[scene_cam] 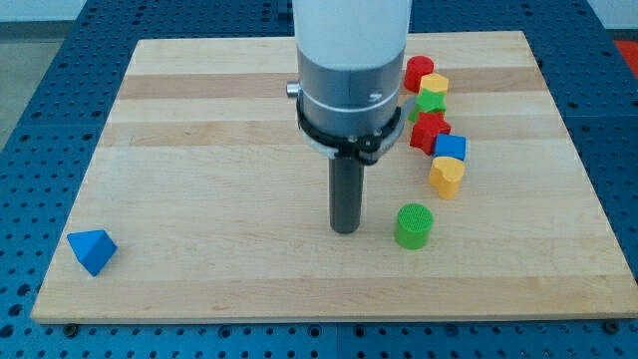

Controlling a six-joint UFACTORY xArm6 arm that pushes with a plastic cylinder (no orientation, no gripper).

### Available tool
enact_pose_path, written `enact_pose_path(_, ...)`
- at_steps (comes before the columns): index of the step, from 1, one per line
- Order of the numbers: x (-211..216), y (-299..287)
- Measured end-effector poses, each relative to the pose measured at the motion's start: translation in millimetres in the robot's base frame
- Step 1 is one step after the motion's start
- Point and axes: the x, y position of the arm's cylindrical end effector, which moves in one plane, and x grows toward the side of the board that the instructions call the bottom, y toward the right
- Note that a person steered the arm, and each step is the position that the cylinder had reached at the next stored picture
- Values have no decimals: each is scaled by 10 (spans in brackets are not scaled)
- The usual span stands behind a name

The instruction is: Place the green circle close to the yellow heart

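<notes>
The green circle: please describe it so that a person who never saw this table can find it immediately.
On the wooden board, a line of coloured blocks runs down the view's right half, ending at the yellow heart. Just below and left of that heart, apart from it, stands the green circle, a short ribbed cylinder. My tip is just to its left; the green star sits inside the line instead.

A single camera looked down at a slant from beyond the near edge of the counter (pixel 199 150), facing toward its far edge. It stood close enough that the board filled nearly the whole frame, the arm's upper part cut off.
</notes>
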Motion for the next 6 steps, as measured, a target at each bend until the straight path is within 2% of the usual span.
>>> enact_pose_path(2, 51, 808)
enact_pose_path(4, 460, 693)
enact_pose_path(5, 475, 1168)
enact_pose_path(6, 385, 1268)
